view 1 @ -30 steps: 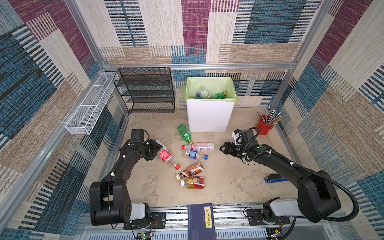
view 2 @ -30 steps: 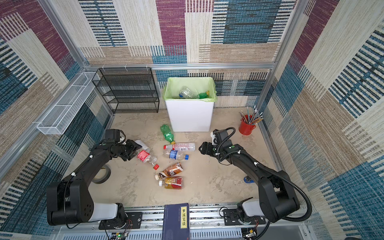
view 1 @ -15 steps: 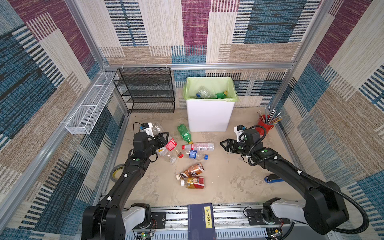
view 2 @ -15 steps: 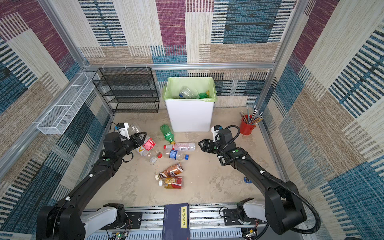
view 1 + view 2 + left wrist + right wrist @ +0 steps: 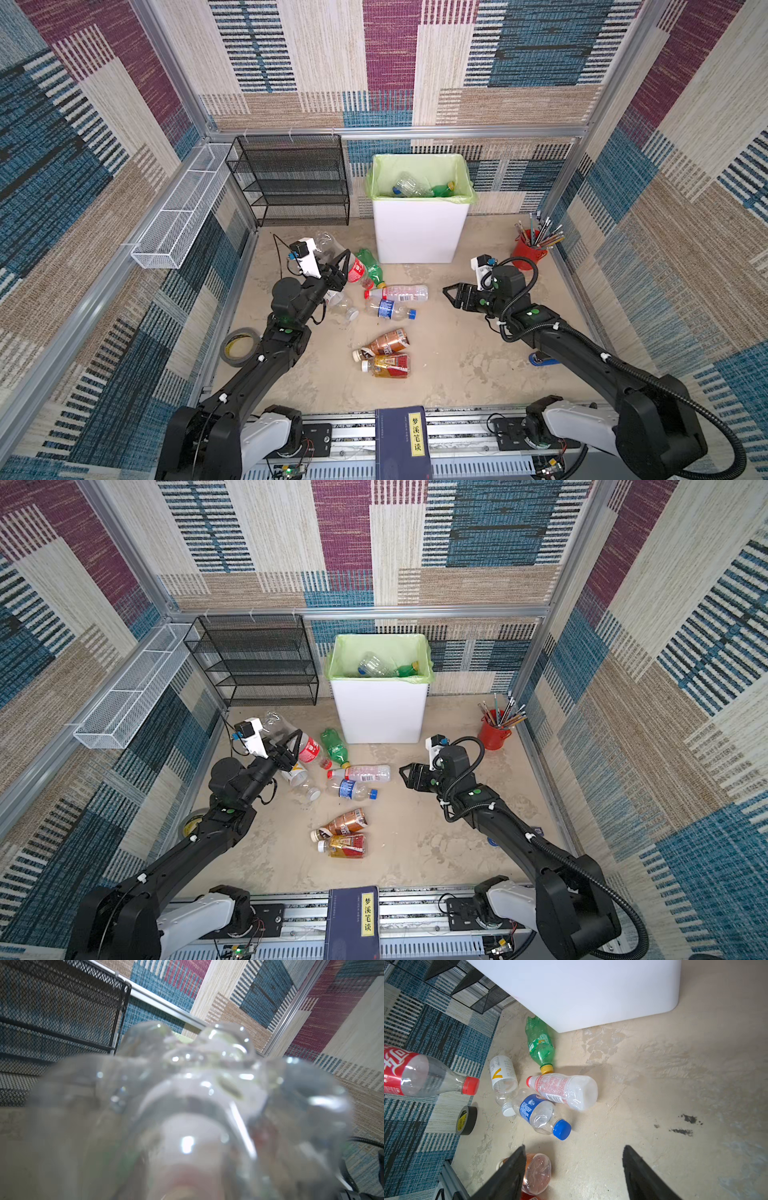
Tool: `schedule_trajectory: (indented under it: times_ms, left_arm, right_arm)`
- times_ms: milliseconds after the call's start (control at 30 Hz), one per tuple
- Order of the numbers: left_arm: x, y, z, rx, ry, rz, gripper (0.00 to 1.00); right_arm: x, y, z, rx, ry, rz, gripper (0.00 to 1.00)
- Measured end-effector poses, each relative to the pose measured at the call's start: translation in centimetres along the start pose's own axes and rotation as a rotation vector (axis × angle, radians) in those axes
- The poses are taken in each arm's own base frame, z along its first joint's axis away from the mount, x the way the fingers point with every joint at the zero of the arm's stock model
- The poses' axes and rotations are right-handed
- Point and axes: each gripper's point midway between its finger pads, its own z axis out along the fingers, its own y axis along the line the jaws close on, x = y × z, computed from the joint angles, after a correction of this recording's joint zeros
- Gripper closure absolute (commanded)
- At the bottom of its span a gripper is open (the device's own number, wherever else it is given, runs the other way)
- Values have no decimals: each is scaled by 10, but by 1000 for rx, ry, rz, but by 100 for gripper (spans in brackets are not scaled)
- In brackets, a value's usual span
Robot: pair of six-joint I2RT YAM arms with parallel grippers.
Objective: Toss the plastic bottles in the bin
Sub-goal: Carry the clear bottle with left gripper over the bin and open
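Note:
My left gripper (image 5: 341, 269) is shut on a clear bottle with a red label and red cap (image 5: 309, 750), held off the floor to the left of the bin (image 5: 419, 232). The bottle's clear base (image 5: 187, 1095) fills the left wrist view and hides the jaws. The white bin has a green bag, and bottles (image 5: 411, 187) lie inside. My right gripper (image 5: 451, 296) stands open and empty above the floor (image 5: 573, 1147). On the floor lie a green bottle (image 5: 370, 266), a pink-labelled one (image 5: 399, 293), a blue-labelled one (image 5: 388, 309), a white-capped one (image 5: 343, 305) and two amber ones (image 5: 384, 343).
A black mesh rack (image 5: 291, 178) stands at the back left and a white wire basket (image 5: 178, 212) hangs on the left wall. A red cup of pencils (image 5: 528, 253) is right of the bin. A tape roll (image 5: 239, 347) lies by my left arm, and a blue book (image 5: 403, 440) at the front edge.
My left gripper has lifted the red-labelled bottle off the floor and carried it up and toward the bin. My right gripper has barely moved.

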Motion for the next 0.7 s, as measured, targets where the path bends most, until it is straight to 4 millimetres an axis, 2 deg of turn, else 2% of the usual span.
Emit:
schedule_trajectory:
  times_ms: [267, 333, 400, 467, 533, 600, 700]
  left_arm:
    - [-34, -21, 2, 69, -135, 31, 44]
    - [-48, -32, 6, 96, -166, 36, 43]
    - [-70, -48, 13, 137, -210, 48, 41]
    - [-100, -69, 24, 190, -264, 69, 39]
    - [-142, -93, 40, 246, -342, 92, 36]
    - [-195, -114, 61, 285, -438, 115, 26]
    - [-270, -134, 97, 293, -589, 137, 16]
  right_arm:
    - [-1, 2, -6, -6, -22, -32, 25]
    - [-3, 3, -10, -9, -34, -38, 25]
    - [-5, 6, -13, -15, -46, -43, 25]
    - [-9, 7, -16, -8, -55, -48, 25]
    - [-19, 12, -22, -6, -79, -54, 25]
    - [-32, 22, -29, -22, -111, -62, 25]
    - [-44, 31, -37, -38, -142, -51, 24]
